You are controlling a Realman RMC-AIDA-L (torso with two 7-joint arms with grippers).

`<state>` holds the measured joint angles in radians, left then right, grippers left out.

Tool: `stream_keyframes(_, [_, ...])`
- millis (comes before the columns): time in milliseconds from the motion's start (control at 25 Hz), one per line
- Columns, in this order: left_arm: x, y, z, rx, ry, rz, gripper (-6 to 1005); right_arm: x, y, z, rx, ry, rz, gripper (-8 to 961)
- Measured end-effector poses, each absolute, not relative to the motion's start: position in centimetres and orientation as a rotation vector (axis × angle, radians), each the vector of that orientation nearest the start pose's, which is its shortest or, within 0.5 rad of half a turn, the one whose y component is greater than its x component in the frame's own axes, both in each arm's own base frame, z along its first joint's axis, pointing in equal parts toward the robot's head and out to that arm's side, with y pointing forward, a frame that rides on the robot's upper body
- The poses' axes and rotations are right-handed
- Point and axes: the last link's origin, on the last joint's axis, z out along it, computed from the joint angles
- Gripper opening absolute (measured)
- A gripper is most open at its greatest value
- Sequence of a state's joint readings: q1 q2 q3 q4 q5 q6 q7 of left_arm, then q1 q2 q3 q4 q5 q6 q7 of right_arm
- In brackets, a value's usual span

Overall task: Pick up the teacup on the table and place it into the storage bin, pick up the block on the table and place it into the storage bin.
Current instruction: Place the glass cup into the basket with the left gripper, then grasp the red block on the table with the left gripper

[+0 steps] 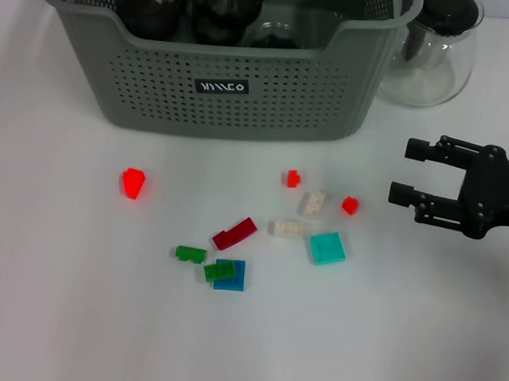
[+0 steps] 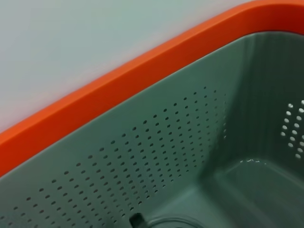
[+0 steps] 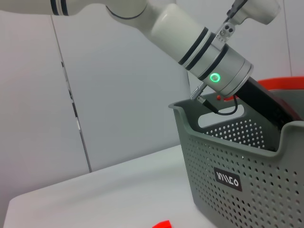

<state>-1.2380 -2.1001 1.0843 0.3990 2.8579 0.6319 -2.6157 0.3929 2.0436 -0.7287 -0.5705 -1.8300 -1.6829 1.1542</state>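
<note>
Blocks [image 1: 235,233] lie scattered on the tabletop [image 1: 67,301] just in front of the storage bin [image 1: 233,89], where the left arm reaches inside, gripper unseen, while the right gripper [image 1: 403,172] hovers open and empty nearby, seemingly ready to pick.

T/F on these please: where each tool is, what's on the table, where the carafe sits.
1. The right tool hovers open over the table, holding nothing. True.
2. The left arm reaches down into the storage bin. True.
3. All blocks are already in the bin. False: loose blocks, such as the cyan tile and the dark red brick, lie on the table in front of it.
4. The glass carafe stands inside the bin. False: it stands on the table beside the bin.
</note>
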Motion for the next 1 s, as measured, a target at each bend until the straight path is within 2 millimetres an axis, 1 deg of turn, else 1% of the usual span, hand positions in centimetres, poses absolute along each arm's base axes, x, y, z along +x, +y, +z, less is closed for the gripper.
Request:
stream_keyframes(280, [-11.0, 50.2, -5.0, -2.231, -0.727, 0.159, 148, 28.9, 28.2, 0.9, -2.675, 0.497, 0.89, 765])
stream_keyframes(400, [-10.1, 50.1, -3.8, -2.222, -0.78, 0.077, 271, 29.0, 28.2, 1.0, -2.672, 0.497, 0.888, 765])
stream_keyframes(440, [-9.7, 49.9, -3.0, -2.222, -0.799, 0.026, 312, 29.0, 28.2, 1.0, -2.672, 0.498, 0.888, 765])
stream_keyframes(480, [-9.0, 49.5, -1.8, -2.228, -0.813, -0.048, 353, 29.0, 28.2, 1.0, -2.673, 0.497, 0.889, 765])
stream_keyframes(520, [-8.7, 49.2, -1.2, -2.231, -0.817, -0.085, 376, 29.0, 28.2, 1.0, -2.673, 0.497, 0.89, 765])
stream_keyframes(600, [-8.1, 47.8, 0.9, -2.257, -0.828, -0.217, 423, 29.0, 28.2, 1.0, -2.672, 0.498, 0.89, 765])
stream_keyframes(680, [-7.2, 45.9, 3.4, -2.308, -0.819, -0.396, 470, 29.1, 28.2, 1.0, -2.67, 0.5, 0.888, 765])
stream_keyframes(720, [-6.9, 44.9, 4.2, -2.343, -0.816, -0.476, 493, 29.1, 28.2, 1.0, -2.669, 0.501, 0.887, 764])
stream_keyframes(760, [-6.6, 43.5, 5.8, -2.384, -0.795, -0.601, 492, 29.1, 28.2, 1.0, -2.669, 0.501, 0.887, 764])
stream_keyframes(800, [-6.5, 42.3, 6.9, -2.423, -0.768, -0.701, 492, 29.1, 28.2, 1.0, -2.669, 0.502, 0.886, 764])
stream_keyframes(880, [-7.3, 39.6, 9.0, -2.501, -0.674, -0.898, 490, 29.1, 28.2, 1.0, -2.668, 0.502, 0.887, 764])
stream_keyframes(960, [-9.5, 36.6, 11.1, -2.552, -0.568, -1.08, 489, 29.0, 28.2, 0.9, -2.668, 0.502, 0.889, 764])
stream_keyframes(1000, [-10.2, 35.7, 11.6, -2.562, -0.54, -1.127, 489, 29.1, 28.2, 0.9, -2.668, 0.503, 0.889, 764])
